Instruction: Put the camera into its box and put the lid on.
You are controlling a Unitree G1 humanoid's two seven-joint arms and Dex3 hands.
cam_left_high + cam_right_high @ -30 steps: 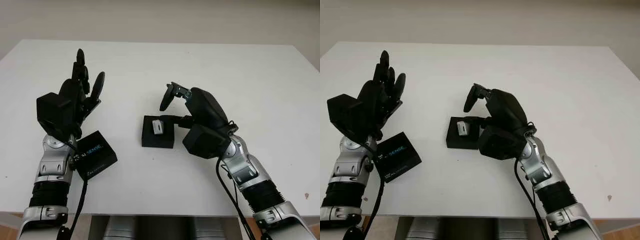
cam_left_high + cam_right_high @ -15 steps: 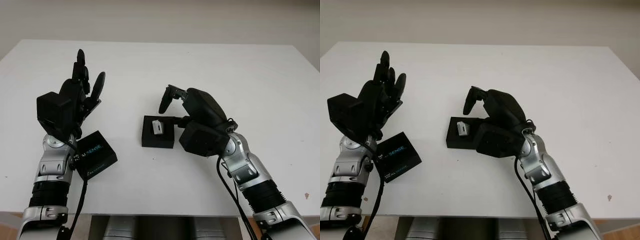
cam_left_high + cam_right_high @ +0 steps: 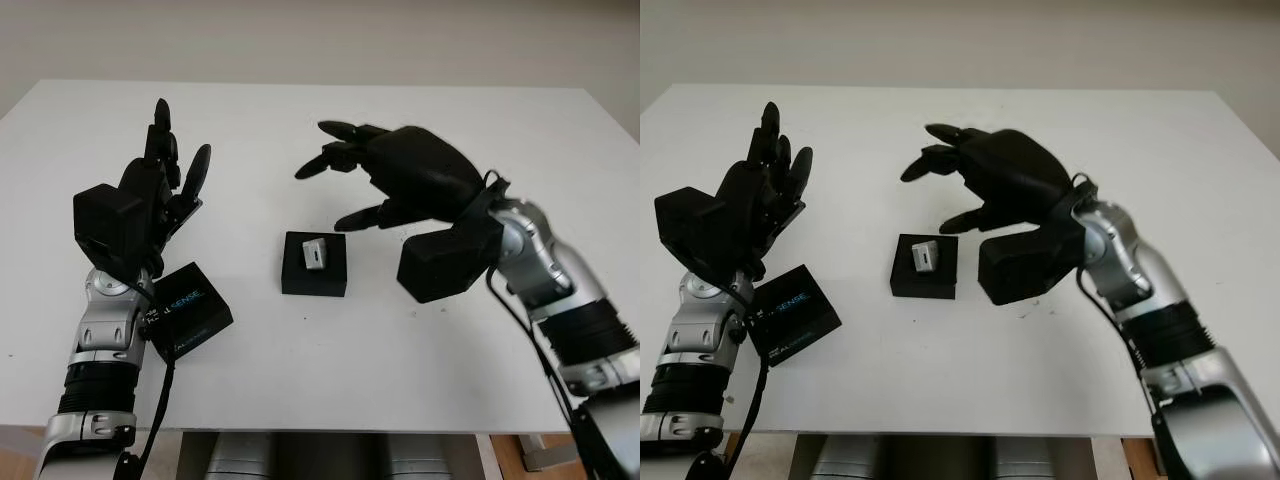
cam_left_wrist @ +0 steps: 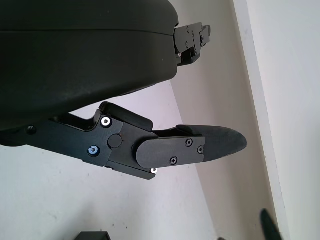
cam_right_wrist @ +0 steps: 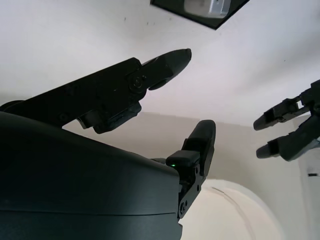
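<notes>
From the head, the camera (image 3: 316,252) sits in its box (image 3: 314,266) just below the released right hand (image 3: 385,180), raised clear; the lid (image 3: 188,310) lies beside the empty left hand (image 3: 150,195), ready for picking. The right wrist view shows box and camera beyond the fingertips (image 5: 175,59).

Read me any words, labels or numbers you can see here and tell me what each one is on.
"SENSE": on the black lid, near the left hand.
A smaller line of print under it on the lid: too small to read.
The camera in the box: no readable text.
</notes>
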